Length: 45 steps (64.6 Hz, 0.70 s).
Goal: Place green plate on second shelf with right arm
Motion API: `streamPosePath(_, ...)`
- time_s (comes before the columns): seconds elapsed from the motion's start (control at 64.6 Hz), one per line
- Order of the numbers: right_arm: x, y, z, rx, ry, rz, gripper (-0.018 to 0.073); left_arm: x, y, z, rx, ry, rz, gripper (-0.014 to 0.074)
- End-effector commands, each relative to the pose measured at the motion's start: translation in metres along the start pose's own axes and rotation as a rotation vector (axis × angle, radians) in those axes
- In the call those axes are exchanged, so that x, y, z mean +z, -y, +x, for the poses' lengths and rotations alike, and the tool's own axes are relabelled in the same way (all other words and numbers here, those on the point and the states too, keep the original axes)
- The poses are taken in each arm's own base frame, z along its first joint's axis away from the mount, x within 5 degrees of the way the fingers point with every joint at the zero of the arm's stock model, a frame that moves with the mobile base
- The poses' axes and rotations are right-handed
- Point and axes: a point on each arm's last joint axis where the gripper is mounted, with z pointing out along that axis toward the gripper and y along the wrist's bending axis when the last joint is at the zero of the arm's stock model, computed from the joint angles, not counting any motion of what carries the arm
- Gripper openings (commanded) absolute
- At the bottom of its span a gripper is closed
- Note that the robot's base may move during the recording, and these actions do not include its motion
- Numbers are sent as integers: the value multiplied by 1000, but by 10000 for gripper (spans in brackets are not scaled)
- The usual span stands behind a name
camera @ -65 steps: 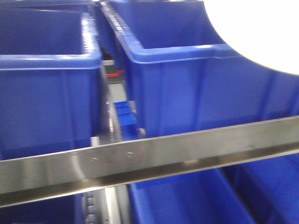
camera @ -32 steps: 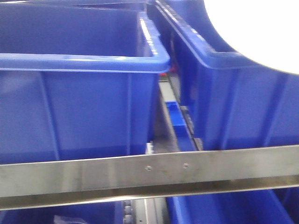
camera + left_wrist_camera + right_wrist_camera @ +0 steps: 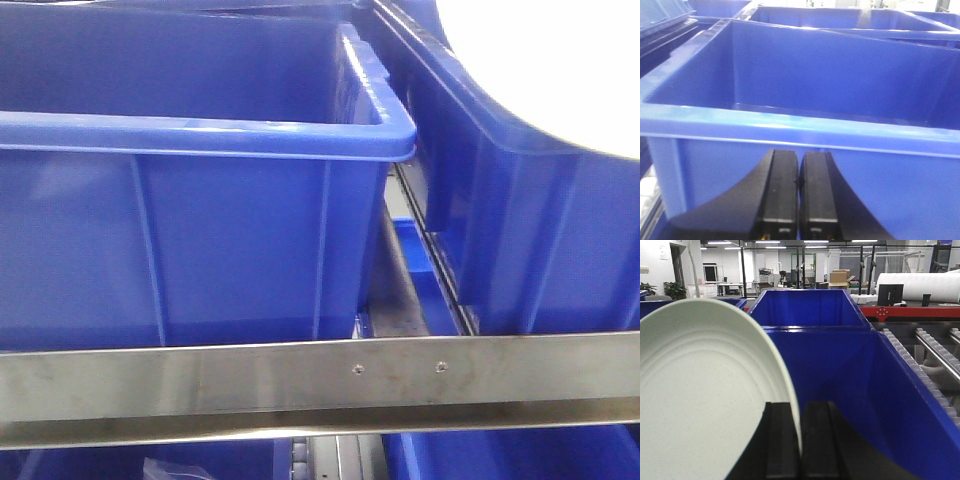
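The green plate [image 3: 700, 405] fills the left half of the right wrist view, held upright on edge, its pale ridged face toward the camera. My right gripper [image 3: 799, 412] is shut on its rim, one black finger on each side. The same plate shows washed-out white in the top right corner of the front view [image 3: 560, 70], above the blue bins. My left gripper [image 3: 799, 167] is shut and empty, close in front of a blue bin's wall. Neither gripper shows in the front view.
Large blue plastic bins [image 3: 200, 180] stand side by side on the rack, with a narrow gap [image 3: 410, 270] between them. A steel shelf rail [image 3: 320, 385] crosses the front view low down. A roller conveyor [image 3: 935, 355] runs at the right of the right wrist view.
The front view has shifted: the bins and the gap slid to the right and the steel rail has levelled out. The plate stays in the top right corner.
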Motion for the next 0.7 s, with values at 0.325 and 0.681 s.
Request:
streamPosePath(0.325, 2, 5, -43, 110, 409, 42, 32, 0, 0, 5, -7, 58, 7, 131)
streamPosePath(0.681, 78, 25, -52, -88, 270, 302, 32, 0, 0, 5, -7, 58, 7, 131)
